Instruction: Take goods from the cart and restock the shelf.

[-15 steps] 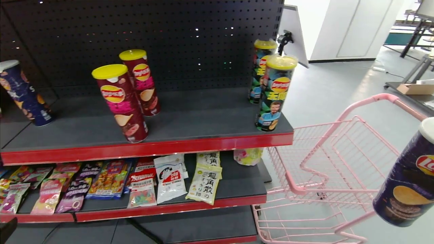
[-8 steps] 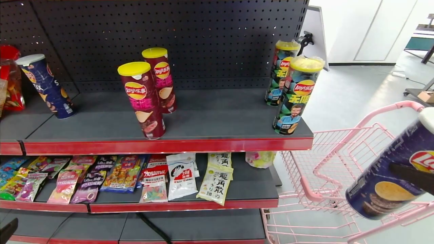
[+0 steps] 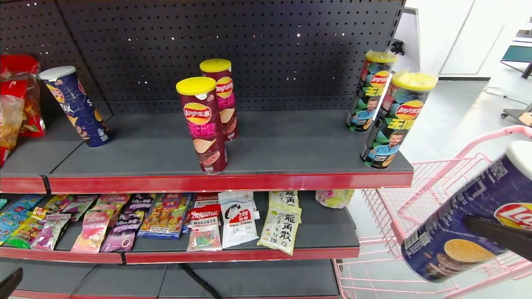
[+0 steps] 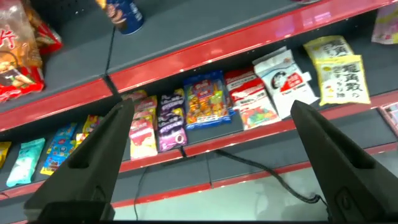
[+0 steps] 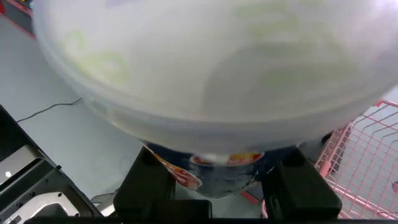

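My right gripper (image 3: 482, 228) is shut on a dark blue chips can (image 3: 457, 224) with a white lid, held tilted above the pink cart (image 3: 432, 195), right of the shelf's end. In the right wrist view the can's white lid (image 5: 211, 68) is close up, with both fingers (image 5: 146, 186) clamped on the body. The top shelf board (image 3: 291, 145) carries two maroon cans (image 3: 202, 124), two green-black cans (image 3: 395, 120) at its right end and a matching dark blue can (image 3: 77, 108) at the left. My left gripper (image 4: 212, 104) is open and low, facing the lower shelf.
Red chip bags (image 3: 16, 95) stand at the far left of the top shelf. Several snack bags (image 3: 166, 216) lie on the lower shelf (image 3: 324, 232). Bare board lies between the maroon and green-black cans. A black cable (image 4: 261, 171) runs under the lower shelf.
The head camera has swung left, so the whole shelf shifted right in view. The held blue can has moved left toward the shelf and tilted further over.
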You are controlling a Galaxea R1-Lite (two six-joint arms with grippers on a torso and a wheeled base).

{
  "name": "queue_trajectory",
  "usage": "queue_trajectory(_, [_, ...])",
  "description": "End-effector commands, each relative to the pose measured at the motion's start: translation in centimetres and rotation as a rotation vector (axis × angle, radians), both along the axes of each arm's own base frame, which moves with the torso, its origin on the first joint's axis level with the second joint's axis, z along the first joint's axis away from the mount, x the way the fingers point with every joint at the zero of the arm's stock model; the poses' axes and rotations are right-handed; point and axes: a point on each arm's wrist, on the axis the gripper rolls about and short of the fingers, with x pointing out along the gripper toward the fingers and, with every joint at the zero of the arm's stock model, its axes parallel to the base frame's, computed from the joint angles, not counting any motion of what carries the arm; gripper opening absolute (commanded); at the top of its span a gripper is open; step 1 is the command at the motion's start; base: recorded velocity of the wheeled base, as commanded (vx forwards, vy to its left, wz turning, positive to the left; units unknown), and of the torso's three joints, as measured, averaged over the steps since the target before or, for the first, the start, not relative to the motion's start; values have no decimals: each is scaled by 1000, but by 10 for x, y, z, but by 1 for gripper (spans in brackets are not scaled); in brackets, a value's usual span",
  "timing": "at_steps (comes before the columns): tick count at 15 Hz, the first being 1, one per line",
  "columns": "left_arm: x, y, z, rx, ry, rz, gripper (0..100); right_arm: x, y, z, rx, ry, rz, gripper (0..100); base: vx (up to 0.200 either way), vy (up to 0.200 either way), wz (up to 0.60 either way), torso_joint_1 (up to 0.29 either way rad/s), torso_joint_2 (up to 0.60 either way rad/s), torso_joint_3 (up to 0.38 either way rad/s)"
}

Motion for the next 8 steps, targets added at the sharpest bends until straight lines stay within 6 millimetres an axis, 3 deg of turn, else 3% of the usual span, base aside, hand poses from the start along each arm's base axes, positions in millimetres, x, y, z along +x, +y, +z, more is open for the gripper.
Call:
queue_trajectory(1, [0, 0, 0, 1, 1, 0, 100, 0, 0, -1, -2, 2, 5, 0, 0, 200, 0, 2, 2, 2])
queue_trajectory(8, [0, 0, 0, 2, -2, 1, 100, -3, 0, -1, 5, -3, 26, 0, 0, 200, 0, 4, 1, 4])
